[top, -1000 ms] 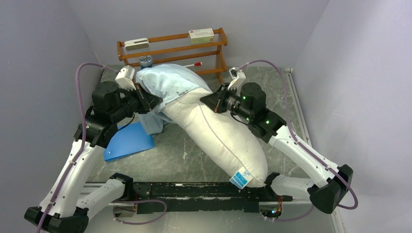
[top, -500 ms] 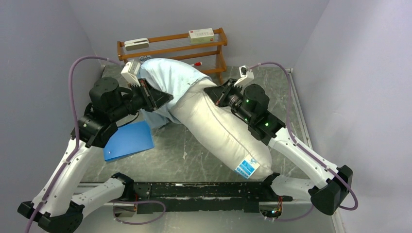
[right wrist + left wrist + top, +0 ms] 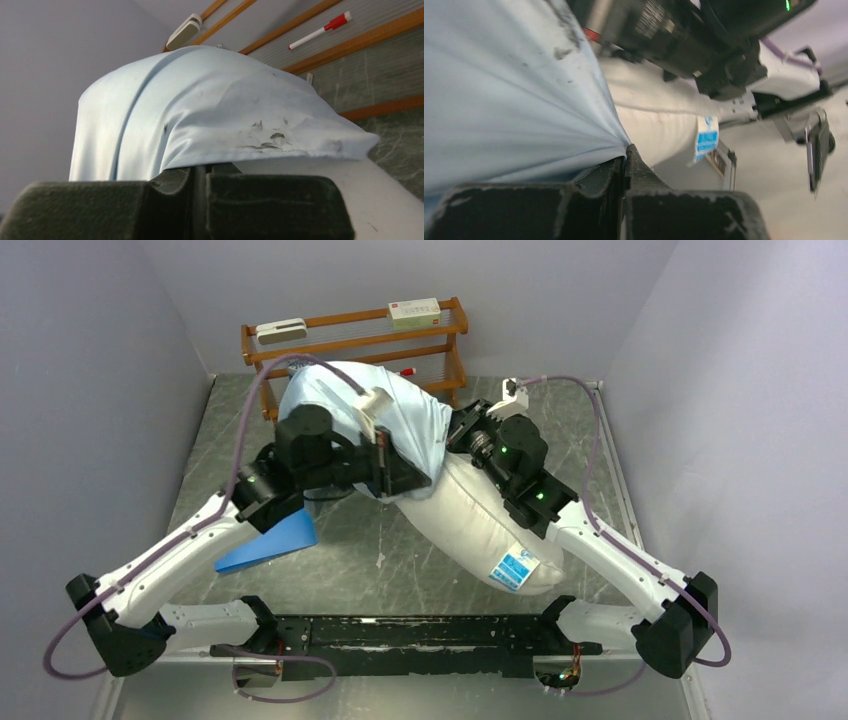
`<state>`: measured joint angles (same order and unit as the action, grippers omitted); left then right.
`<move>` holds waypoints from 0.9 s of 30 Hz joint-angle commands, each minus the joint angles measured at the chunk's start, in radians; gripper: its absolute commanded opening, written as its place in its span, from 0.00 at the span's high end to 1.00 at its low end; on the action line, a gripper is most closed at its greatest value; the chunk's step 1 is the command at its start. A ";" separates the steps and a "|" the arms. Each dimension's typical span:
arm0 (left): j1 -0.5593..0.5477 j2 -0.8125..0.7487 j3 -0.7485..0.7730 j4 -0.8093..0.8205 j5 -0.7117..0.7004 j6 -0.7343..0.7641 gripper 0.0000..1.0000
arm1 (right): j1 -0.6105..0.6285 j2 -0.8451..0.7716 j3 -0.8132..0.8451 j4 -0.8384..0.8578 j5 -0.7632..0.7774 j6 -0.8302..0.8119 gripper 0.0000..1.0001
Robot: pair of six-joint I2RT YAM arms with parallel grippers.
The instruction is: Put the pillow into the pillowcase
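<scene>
Pillow (image 3: 480, 530), plump white seamed, far end inside thin wrinkled sky-blue pillowcase (image 3: 415, 430); left end effector (image 3: 626, 155) pinches its hem, right end effector (image 3: 200, 172) pinches the pillow. Slatted wooden rack (image 3: 355, 340) behind pillow.

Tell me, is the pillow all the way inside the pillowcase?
Only partly in. The pillowcase covers the far end of the pillow; the near end, with its blue label, sticks out bare.

pillow (image 3: 470, 530) half in pillowcase (image 3: 415, 428), before rack (image 3: 355, 340)

Top view looks down; both wrist views crowd the pillowcase (image 3: 200, 100).
</scene>
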<state>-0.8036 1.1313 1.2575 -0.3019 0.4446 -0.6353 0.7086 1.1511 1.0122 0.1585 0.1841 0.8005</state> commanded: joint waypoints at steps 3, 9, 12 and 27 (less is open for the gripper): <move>-0.220 0.031 0.061 0.092 0.066 0.059 0.95 | -0.009 -0.030 0.068 0.240 0.137 0.076 1.00; -0.282 0.012 0.087 0.125 0.039 0.076 0.95 | -0.013 -0.042 0.069 0.214 0.104 0.057 1.00; -0.294 -0.002 0.068 0.164 0.079 0.077 0.95 | -0.015 -0.045 0.037 0.247 0.071 0.062 1.00; -0.328 -0.137 0.079 -0.033 -0.205 0.200 0.54 | -0.046 0.001 0.069 0.286 -0.400 -0.554 1.00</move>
<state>-1.1122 1.0775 1.2930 -0.3321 0.3302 -0.4541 0.6815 1.1751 1.0237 0.2722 -0.1242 0.4885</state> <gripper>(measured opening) 0.432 0.039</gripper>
